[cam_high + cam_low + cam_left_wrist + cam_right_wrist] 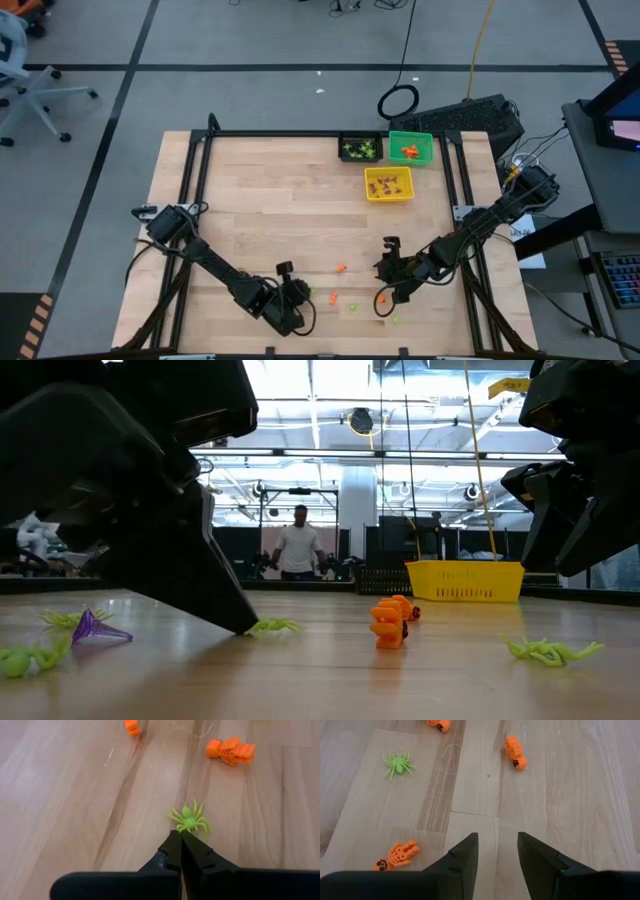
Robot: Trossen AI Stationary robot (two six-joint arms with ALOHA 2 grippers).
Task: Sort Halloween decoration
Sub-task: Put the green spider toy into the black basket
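left gripper (181, 836) sits low at the near edge of the table (270, 220), its fingers pressed together, tips touching the back legs of a light-green spider (190, 820); whether a leg is actually pinched between them cannot be told. right gripper (497, 847) hovers over bare wood at the near right, its fingers parted with nothing between them.

three square bins stand at the far right of the table. the black bin (360, 148) holds light-green trinkets, the green bin (411, 147) beside it holds orange ones, and the yellow bin (389, 184), just in front of those two, holds dark purplish ones. how many lie in each bin is too small to count.

loose trinkets lie on the near part of the table between the two arms. the right wrist view shows three orange pieces (515, 752) and one more green spider (397, 765). the low view shows one purple cone-shaped piece (95, 628), two orange pieces (390, 623) in the middle, and green spiders at the left edge (25, 657), under the left gripper and at the right (552, 650). the leftmost spider is cut off by the frame. from above, the loose pieces are only tiny coloured specks. a person (297, 545) stands far behind the table.
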